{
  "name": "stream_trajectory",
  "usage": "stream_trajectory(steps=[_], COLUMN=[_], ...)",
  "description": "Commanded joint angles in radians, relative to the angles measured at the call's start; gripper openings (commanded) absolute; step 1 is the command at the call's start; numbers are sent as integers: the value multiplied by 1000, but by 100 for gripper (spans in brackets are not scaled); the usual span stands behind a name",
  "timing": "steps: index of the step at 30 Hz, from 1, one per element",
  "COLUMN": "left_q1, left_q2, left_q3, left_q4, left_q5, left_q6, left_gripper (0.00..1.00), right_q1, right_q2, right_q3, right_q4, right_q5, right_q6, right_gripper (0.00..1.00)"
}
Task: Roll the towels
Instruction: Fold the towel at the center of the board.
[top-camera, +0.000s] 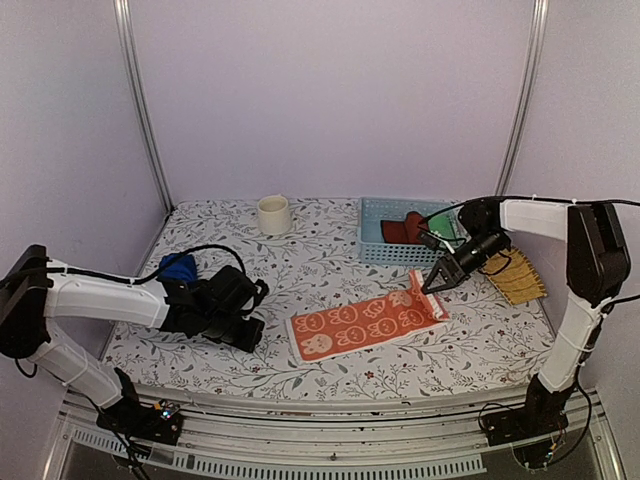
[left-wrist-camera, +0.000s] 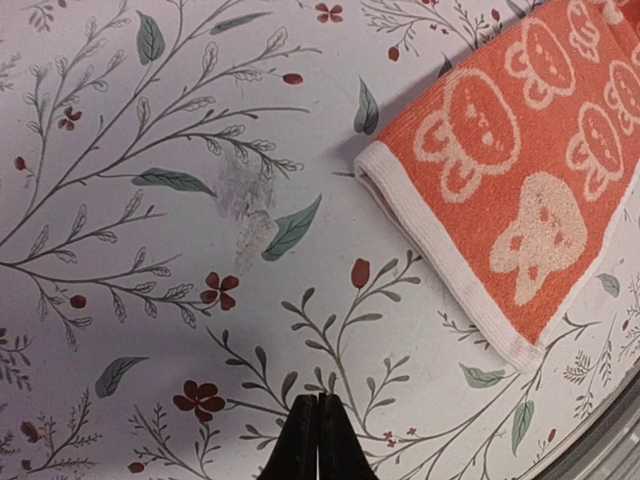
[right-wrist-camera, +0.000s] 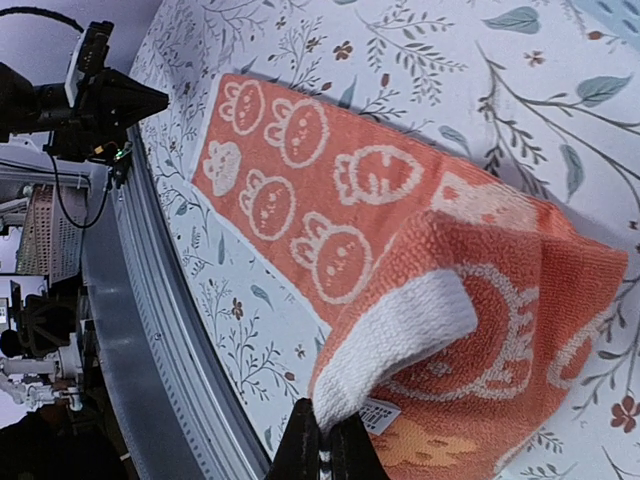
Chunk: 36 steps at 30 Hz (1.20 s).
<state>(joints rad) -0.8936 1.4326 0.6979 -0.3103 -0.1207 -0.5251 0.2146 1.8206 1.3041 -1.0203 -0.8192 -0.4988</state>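
Orange towel (top-camera: 365, 320) with white bunny prints lies mostly flat on the floral table (top-camera: 320, 260), centre front, long side running left to right. Its right end is lifted and folded back over itself. Right gripper (right-wrist-camera: 322, 450) is closed tight on that raised end, pinching the white hem near its middle, with a small label just beside the fingers. The rest of the towel stays spread on the table toward the left. Left gripper (left-wrist-camera: 318, 445) has its jaws fully together with nothing between them. It hovers low over bare table near the towel's left corner, not touching it. Blue towel (top-camera: 178, 267) sits at the left side of the table behind the left arm, partly hidden, so I cannot tell if it is rolled or bunched. Light blue basket (top-camera: 385, 250) sits at the back right with a red roll (top-camera: 405, 228) inside. Cream cup (top-camera: 273, 214) stands at back centre, upright. Yellow mat (top-camera: 517, 277) lies at the right edge, beyond the right gripper.
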Motion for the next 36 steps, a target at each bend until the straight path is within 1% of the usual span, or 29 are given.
stream_trajectory(steps=[1,5,7,8,13,15,18,24,27,31,33,36], left_q1=[17,23,23,23,23,23,22,24,22,24,23,24], left_q2=[23,37,43,45,29,19,9,15,21,9,3,6], left_q3=[21,28,35,35,20,12,4,-11,-12,-10,-7,0], left_q4=[-25,-30,-42,-45,-50,-49,-41,-12,-13,-20,-19,-12], left_q5=[-5,2,9,12,27,22,20,37,38,27,19,12], left_q6=[0,-3,-6,-9,-30,-39,-45,-50,-48,-46,-42,-34], left_gripper=[4,4,4,4,4,4,5,4,5,5,5,5], right_q1=[68,130,160,175,234,255,281,359,397,410,379,294], right_q2=[62,103,116,120,144,186,224,244,210,89,18,-12], right_q3=[31,72,99,109,143,174,204,235,216,149,123,112], right_q4=[-30,-42,-12,15,178,185,195,215,241,272,269,237], right_q5=[-147,-240,-262,-265,-223,-230,-247,-241,-205,-107,-67,-47], right_q6=[-19,-44,-20,-2,185,234,265,323,366,413,398,371], right_gripper=[2,2,2,2,2,2,3,2,2,2,2,2])
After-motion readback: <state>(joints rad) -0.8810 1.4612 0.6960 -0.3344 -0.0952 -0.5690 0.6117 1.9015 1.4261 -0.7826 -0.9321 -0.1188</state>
